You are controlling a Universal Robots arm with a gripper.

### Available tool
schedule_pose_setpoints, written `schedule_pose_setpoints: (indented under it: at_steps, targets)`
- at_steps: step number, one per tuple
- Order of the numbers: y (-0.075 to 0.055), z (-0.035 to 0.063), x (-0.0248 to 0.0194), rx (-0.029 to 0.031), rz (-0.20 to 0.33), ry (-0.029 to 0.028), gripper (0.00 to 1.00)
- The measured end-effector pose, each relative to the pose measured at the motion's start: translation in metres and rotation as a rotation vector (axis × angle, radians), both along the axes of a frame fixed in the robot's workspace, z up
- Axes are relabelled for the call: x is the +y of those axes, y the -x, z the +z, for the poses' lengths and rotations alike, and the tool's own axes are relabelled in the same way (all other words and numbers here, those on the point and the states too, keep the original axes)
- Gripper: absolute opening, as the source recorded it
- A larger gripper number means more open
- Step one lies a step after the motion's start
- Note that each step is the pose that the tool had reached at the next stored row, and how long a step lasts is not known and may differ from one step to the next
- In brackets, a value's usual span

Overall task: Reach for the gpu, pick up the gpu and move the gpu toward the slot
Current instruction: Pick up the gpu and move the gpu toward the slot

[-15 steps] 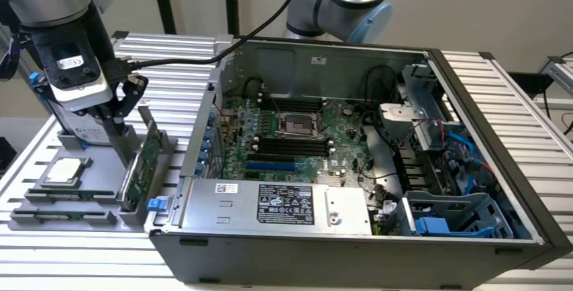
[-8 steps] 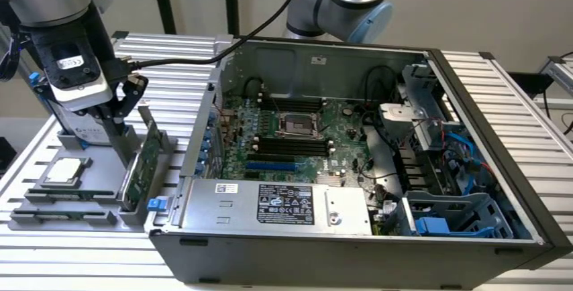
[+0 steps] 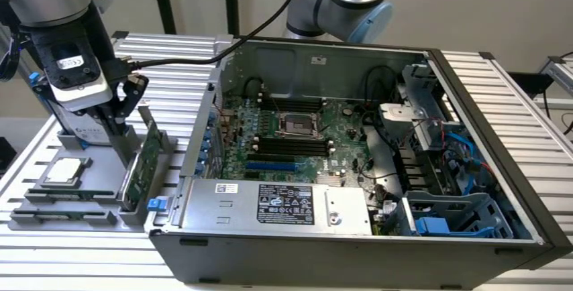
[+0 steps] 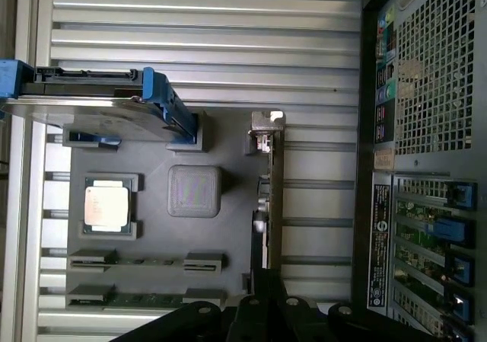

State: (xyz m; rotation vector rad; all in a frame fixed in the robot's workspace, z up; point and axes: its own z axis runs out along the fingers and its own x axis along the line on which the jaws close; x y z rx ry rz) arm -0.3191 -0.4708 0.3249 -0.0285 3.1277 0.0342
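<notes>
**My hand point(image 3: 128, 145) down at the graphics card point(image 3: 143, 167), card in its tray**

My hand hangs straight down from the arm onto the top edge of the graphics card. I cannot tell whether it is pinching the card or just set around it. In the wrist view my dark knuckles sit right at the card's thin edge point(image 4: 268, 205).

The card stands upright on its long edge in a groove of the grey tray point(image 3: 103, 170), along the side of the tray nearest the computer case point(image 3: 358, 254). It is green on the face, and its silver bracket point(image 4: 266, 125) is at one end.

Beside the card the tray also holds a small square silver chip point(image 4: 106, 207), a grey square block point(image 4: 195, 190) and two memory sticks point(image 4: 144, 262). A hard drive with blue rails point(image 4: 99, 102) stands at the tray's end.

The tray lies on the ribbed metal worktop point(image 3: 72, 267). Just to the exterior view's right of it the case lies open, with the green main board point(image 3: 296, 137) face up inside
</notes>
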Motion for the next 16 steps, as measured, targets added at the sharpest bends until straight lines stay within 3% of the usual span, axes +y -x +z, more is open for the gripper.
schedule_pose_setpoints:
  at_steps: [5,10,16]
  targets:
    - [0.0,-0.0001,0.0,0.0,0.0,0.0,0.37]
    - [0.002,-0.0074,0.0,-0.0128,0.0,0.0005,0.37]
    - [0.003,-0.0183,0.0,-0.0154,0.0,0.0015,0.37]
